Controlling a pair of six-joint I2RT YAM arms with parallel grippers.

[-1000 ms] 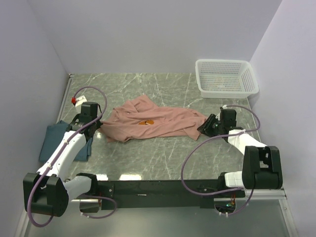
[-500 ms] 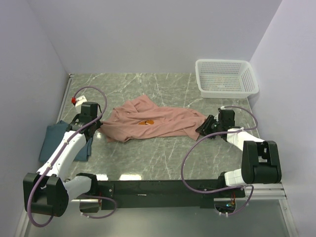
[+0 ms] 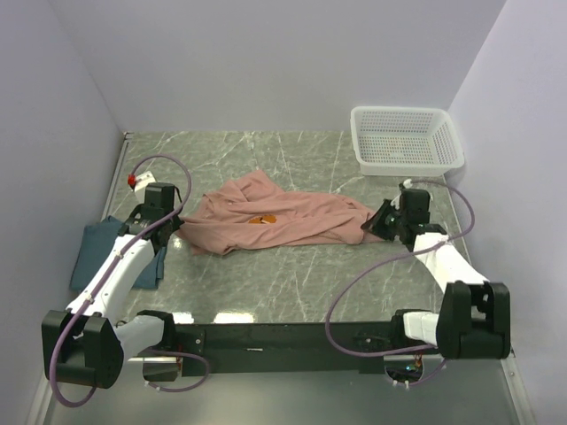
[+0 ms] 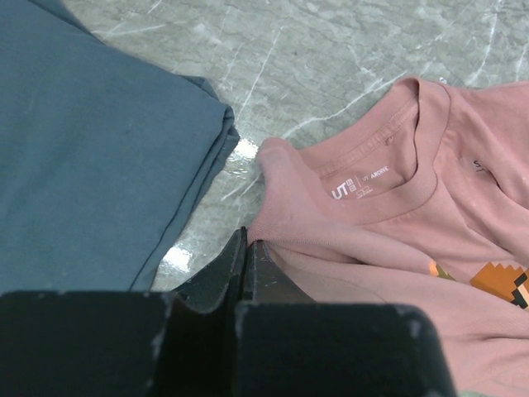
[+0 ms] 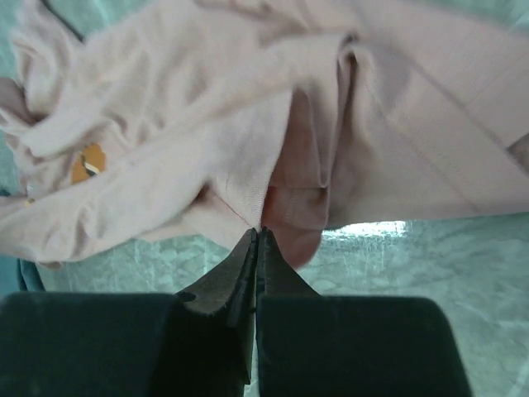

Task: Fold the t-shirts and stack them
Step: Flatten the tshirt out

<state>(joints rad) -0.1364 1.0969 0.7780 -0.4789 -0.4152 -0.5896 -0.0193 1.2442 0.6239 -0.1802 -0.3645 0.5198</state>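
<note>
The salmon-pink t-shirt (image 3: 275,217) lies crumpled across the middle of the table, collar and label toward the left (image 4: 372,178). My left gripper (image 3: 177,221) is shut on the pink cloth's edge beside the collar (image 4: 246,236). My right gripper (image 3: 372,227) is shut on a fold at the shirt's right end (image 5: 258,231), low over the table. The pink cloth fills the top of the right wrist view (image 5: 207,124). The dark teal-blue t-shirt (image 3: 97,252) lies folded at the left edge, under my left arm, and shows in the left wrist view (image 4: 83,165).
A white mesh basket (image 3: 407,137) stands at the back right corner. Purple walls close the table on the left, back and right. The grey marble tabletop (image 3: 292,274) shows in front of the pink shirt.
My right arm has risen a little, lifting the shirt's right end with it. My left arm and the teal shirt have not moved.
</note>
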